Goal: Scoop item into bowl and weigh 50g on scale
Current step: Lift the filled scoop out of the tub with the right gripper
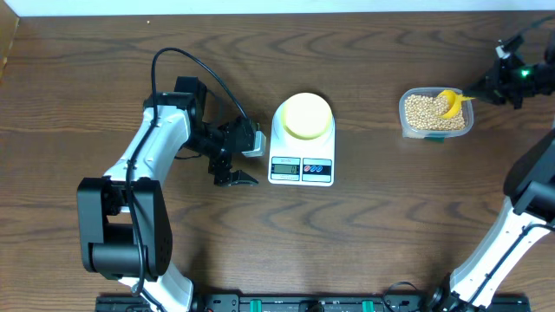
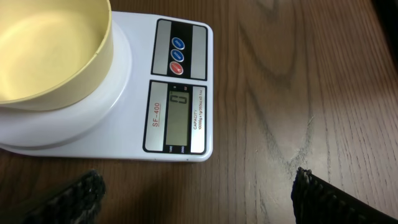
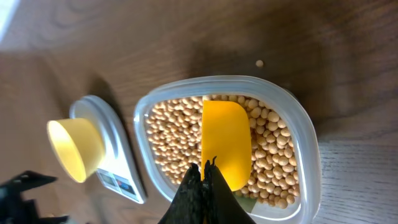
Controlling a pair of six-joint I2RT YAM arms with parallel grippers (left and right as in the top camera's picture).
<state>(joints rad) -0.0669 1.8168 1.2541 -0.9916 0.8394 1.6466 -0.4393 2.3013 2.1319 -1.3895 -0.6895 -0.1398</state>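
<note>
Now right tool [image 3: 202,177] pinches scoop [image 3: 226,137] over beans [image 3: 174,137]; left tool [image 1: 234,175] hovers spread beside scale [image 1: 301,169].

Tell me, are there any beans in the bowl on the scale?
No, the bowl sitting on the scale shows only its bare pale-yellow inside.

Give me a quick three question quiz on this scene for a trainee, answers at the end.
1. True or false: the bowl sits on the scale.
2. What number shows on the scale's display?
3. The right gripper is shut on: A) the bowl, B) the scoop, C) nothing.
Key: 1 true; 2 zero; 3 B.
</note>
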